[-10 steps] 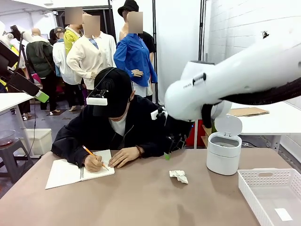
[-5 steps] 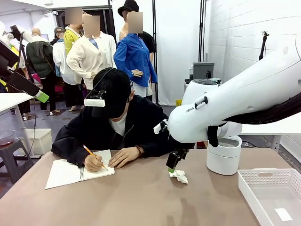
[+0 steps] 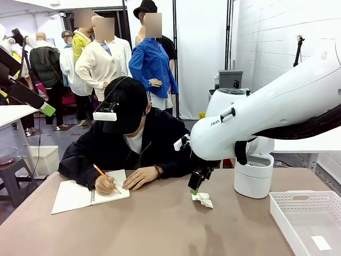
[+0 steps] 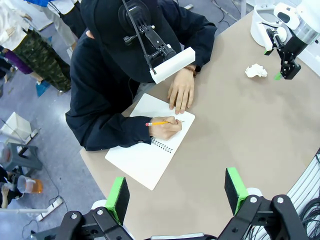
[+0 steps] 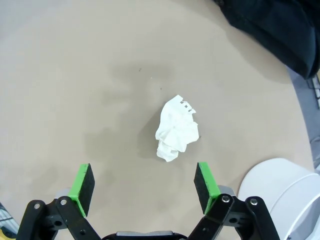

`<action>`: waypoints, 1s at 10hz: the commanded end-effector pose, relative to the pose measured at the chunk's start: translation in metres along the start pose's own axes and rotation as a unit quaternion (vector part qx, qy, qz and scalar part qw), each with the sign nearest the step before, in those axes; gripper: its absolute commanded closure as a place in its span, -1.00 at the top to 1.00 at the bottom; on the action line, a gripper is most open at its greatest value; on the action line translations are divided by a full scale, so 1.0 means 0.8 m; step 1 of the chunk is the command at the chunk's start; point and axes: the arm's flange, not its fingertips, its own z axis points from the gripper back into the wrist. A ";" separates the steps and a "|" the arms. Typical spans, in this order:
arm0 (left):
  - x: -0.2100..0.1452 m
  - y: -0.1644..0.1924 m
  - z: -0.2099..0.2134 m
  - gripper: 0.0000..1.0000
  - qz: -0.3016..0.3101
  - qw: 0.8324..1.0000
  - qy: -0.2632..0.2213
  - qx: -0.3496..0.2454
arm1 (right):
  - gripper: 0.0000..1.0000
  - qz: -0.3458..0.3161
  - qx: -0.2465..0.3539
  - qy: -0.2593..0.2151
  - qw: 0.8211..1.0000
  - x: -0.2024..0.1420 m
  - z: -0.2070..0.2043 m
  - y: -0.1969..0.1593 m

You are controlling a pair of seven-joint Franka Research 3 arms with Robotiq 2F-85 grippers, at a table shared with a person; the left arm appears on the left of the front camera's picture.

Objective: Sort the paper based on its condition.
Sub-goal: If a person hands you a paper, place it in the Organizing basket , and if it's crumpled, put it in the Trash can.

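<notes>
A crumpled white ball of paper (image 3: 202,199) lies on the brown table (image 3: 160,224), right of the middle. My right gripper (image 3: 195,185) hangs just above its left side, open, green pads pointing down. From the right wrist, the ball (image 5: 176,131) sits ahead of the open right gripper (image 5: 144,185), a little toward the right pad, untouched. My left gripper (image 4: 176,192) is open and empty, high above the table's left end. From there the ball (image 4: 256,70) and the right gripper (image 4: 287,70) show far off.
A person leans over a spiral notebook (image 3: 80,194), writing with an orange pencil, the other hand (image 3: 139,177) flat on the table. A white lidded bin (image 3: 254,173) with its lid up stands right of the ball. A white slotted basket (image 3: 287,213) holding a small white slip sits at front right.
Over the last second my right arm has come down and toward the crumpled ball; it has barely moved in the last half second. The person keeps writing.
</notes>
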 end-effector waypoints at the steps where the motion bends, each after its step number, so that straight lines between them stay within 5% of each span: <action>1: 0.000 0.001 0.001 1.00 0.002 1.000 0.000 -0.002 | 1.00 -0.007 0.011 0.035 0.999 0.010 -0.015 -0.021; 10: 0.000 0.001 0.001 1.00 0.002 1.000 0.000 -0.002 | 1.00 0.008 0.035 0.116 0.993 0.038 -0.130 -0.073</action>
